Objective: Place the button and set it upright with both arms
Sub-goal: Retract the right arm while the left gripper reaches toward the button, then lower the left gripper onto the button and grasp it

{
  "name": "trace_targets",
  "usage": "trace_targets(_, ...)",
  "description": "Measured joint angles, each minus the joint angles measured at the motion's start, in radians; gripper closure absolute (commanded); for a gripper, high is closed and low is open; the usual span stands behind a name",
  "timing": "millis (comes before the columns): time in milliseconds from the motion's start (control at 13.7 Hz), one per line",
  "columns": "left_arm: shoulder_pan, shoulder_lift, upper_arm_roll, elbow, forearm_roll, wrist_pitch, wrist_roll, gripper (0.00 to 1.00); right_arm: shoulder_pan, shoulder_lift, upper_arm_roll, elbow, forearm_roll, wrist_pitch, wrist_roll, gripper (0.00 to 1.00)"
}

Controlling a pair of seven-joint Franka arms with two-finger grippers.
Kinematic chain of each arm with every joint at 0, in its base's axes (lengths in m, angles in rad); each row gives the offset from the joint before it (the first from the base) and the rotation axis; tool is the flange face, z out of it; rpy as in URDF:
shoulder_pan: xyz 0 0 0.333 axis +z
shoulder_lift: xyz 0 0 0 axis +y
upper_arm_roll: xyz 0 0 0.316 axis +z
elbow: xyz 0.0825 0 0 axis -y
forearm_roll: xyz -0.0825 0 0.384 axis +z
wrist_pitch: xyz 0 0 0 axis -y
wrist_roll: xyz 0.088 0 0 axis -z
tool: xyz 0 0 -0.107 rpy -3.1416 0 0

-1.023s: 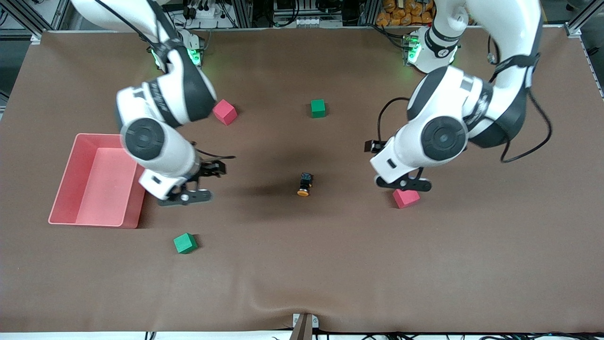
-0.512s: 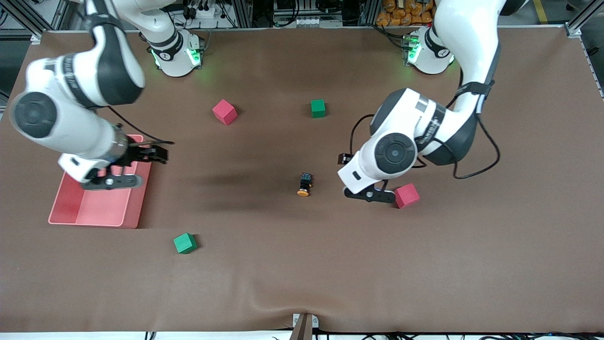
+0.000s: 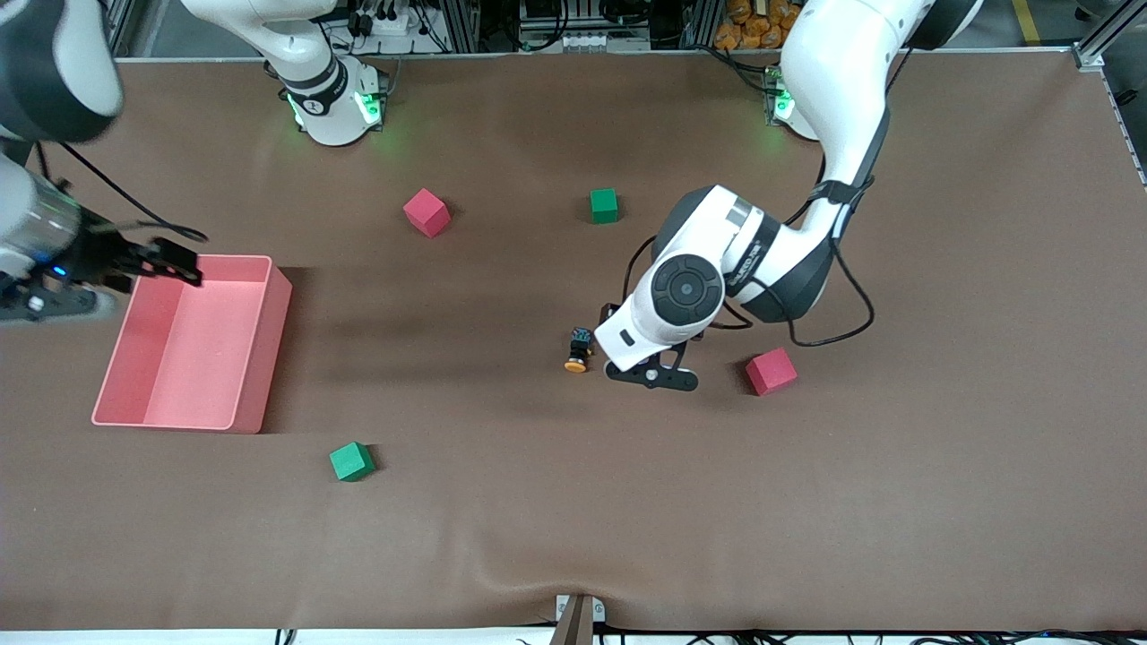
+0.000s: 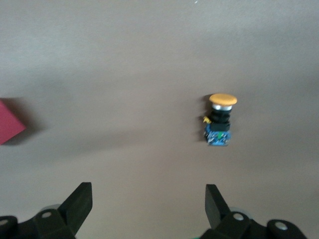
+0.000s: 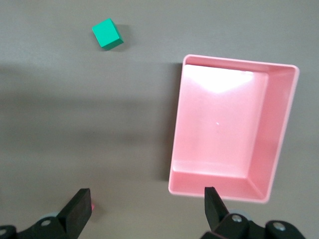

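The right gripper hangs at the right arm's end of the table, up by the edge of the shallow pink plastic bin, jaws spread wide with nothing in them. Its wrist view looks down on that bin and a small green foam cube.

Mid-table is the tiny push-button, lying on its side: round orange cap pointing toward the front camera, short black body, bluish bits at the base. The left wrist view shows it nicely, cap like a flat mushroom top.

The left gripper hovers well above the table just beside the button toward the left arm's end, jaws released and holding nothing. A red foam cube is near it.
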State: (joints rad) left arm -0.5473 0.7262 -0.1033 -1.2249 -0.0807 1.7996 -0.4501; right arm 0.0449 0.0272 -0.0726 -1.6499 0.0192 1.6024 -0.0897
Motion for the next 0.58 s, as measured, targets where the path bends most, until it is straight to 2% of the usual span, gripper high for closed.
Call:
trace_targets(292,-0.056,0.070,0.000,0.000,-0.033,0.120,-0.054,0.00,-0.015,-0.023,0.001,0.159,0.000,-0.195,0.000,0.00)
trace_targets(585,-0.086,0.121,0.001,0.002,-0.045,0.192,-0.070,0.00,-0.018,-0.038,0.004,0.221,-0.001,-0.267,-0.050,0.00)
